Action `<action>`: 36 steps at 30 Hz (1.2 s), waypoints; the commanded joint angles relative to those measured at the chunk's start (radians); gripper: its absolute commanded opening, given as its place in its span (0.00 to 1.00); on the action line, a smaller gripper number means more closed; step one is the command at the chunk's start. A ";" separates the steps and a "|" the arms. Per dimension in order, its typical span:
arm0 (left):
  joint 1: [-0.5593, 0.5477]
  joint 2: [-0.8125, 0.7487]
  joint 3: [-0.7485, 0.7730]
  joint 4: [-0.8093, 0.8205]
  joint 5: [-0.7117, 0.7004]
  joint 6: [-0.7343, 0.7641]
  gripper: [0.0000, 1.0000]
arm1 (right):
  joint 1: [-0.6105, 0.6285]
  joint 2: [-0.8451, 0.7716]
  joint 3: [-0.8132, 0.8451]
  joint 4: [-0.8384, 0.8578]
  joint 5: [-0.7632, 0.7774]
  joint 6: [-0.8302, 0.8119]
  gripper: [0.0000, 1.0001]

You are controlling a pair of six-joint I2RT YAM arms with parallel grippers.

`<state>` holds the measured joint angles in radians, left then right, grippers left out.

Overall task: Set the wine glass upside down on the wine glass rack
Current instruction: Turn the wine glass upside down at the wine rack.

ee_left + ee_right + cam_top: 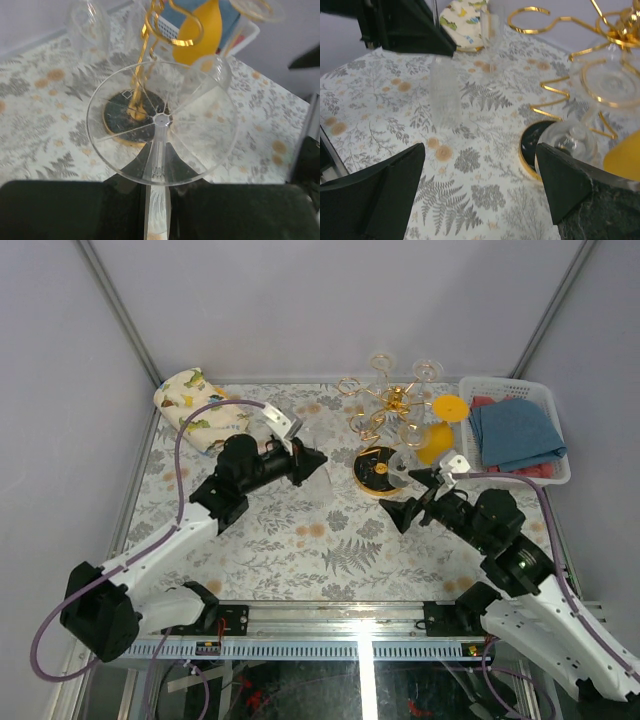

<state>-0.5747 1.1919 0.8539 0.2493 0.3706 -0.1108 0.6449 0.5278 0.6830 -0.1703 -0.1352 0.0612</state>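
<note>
Left fingers were pinched narrow on the stem of the glass, foot on top, up off the bench just short of the rack, right fingers wide and empty nearby; the smart play was to keep the foot up, line the stem with a free ring and slide in level. The left wrist view gave the foot crisp against the pole; from the top the glass nearly vanished

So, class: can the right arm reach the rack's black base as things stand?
Probably, but tightly: the open right gripper faces the base nearby, though a clear glass partly fronts it.
</note>
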 commanded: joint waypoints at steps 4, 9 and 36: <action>0.004 -0.165 -0.121 -0.132 0.105 -0.077 0.00 | -0.004 0.171 0.038 0.438 -0.141 0.018 0.99; 0.003 -0.212 -0.102 -0.208 0.168 -0.071 0.00 | 0.038 0.258 0.079 0.533 -0.123 0.004 0.99; -0.007 -0.245 -0.071 -0.258 0.225 -0.093 0.00 | 0.331 0.624 0.126 0.822 0.261 -0.034 0.99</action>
<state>-0.5747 0.9691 0.7422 -0.0284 0.5579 -0.1940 0.9668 1.1244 0.7853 0.5713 0.0708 0.0132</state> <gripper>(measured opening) 0.098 0.994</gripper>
